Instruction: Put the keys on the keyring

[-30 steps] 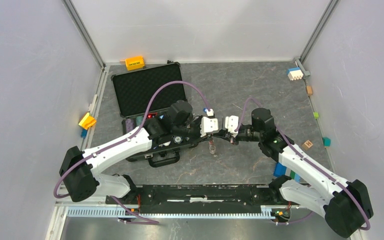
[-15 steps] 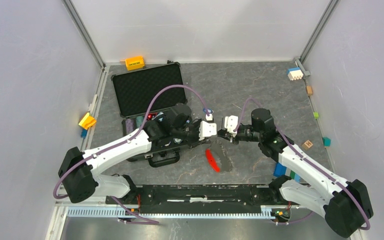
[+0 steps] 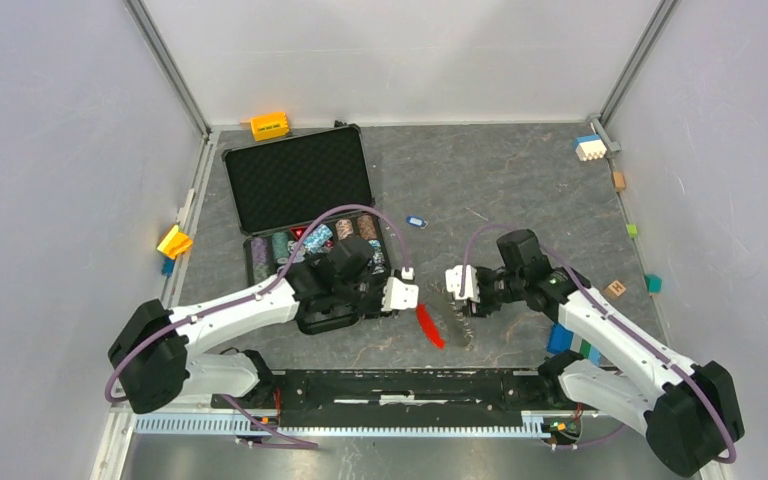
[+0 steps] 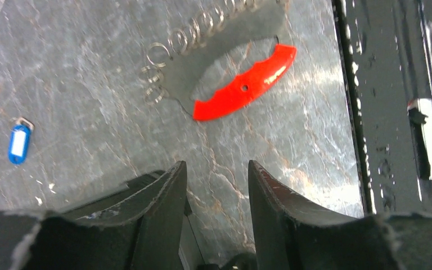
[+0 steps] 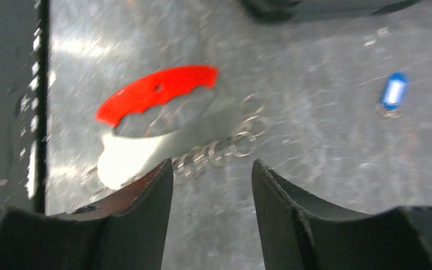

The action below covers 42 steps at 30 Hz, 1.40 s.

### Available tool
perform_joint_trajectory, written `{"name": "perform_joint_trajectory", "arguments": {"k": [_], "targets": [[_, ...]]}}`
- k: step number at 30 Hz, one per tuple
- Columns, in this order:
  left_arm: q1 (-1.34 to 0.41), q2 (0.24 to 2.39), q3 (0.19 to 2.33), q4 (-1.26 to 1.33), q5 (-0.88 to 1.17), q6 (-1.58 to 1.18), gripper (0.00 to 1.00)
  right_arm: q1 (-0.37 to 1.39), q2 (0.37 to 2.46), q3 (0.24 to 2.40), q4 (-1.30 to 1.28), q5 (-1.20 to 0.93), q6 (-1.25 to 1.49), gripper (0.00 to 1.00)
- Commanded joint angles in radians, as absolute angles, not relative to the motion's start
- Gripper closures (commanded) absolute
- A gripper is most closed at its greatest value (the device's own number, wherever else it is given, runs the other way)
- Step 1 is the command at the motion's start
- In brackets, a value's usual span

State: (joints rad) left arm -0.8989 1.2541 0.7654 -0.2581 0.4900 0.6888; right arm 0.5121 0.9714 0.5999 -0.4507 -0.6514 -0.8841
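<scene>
The keyring lies flat on the grey table: a red strip (image 3: 427,325) with a curved string of silvery rings (image 3: 457,322) beside it. The left wrist view shows the strip (image 4: 244,84) and rings (image 4: 185,42) ahead of my open, empty left gripper (image 4: 215,166). In the right wrist view the strip (image 5: 157,93) and rings (image 5: 219,152) lie just beyond my open, empty right gripper (image 5: 212,163). One blue-headed key (image 3: 416,221) rests alone farther back; it also shows as the blue key (image 4: 18,143) and the blue key (image 5: 392,93). From above, the left gripper (image 3: 407,297) and right gripper (image 3: 457,290) flank the keyring.
An open black case (image 3: 300,180) holding poker chips (image 3: 320,240) sits behind the left arm. Small blocks line the edges: orange (image 3: 270,125), yellow (image 3: 174,241), white and blue (image 3: 589,147), blue (image 3: 560,340). A black rail (image 3: 410,385) runs along the near edge.
Both grippers have opened and drawn back toward the near edge. The keyring that hung between them has dropped onto the table. The blue key now shows uncovered.
</scene>
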Motion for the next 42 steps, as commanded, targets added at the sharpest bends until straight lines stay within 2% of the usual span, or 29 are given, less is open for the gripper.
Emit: {"name": "perform_joint_trajectory", "arguments": {"k": [1,3,20,29,42], "targets": [[-0.888,1.200,0.705,-0.216,0.442,0.785,0.45,0.511,1.012,0.625,-0.771,-0.653,-1.134,0.38],[-0.880,1.200,0.694,-0.212,0.416,0.797,0.44,0.514,1.028,0.613,-0.807,-0.656,-1.157,0.37],[-0.850,1.219,0.681,-0.247,0.362,0.821,0.43,0.679,1.036,0.507,-0.707,-0.586,-1.124,0.51],[-0.850,1.195,0.674,-0.254,0.365,0.826,0.43,0.681,0.999,0.496,-0.643,-0.460,-1.068,0.63],[-0.850,1.179,0.671,-0.262,0.371,0.835,0.43,0.681,1.012,0.460,-0.630,-0.505,-1.049,0.64]]}}
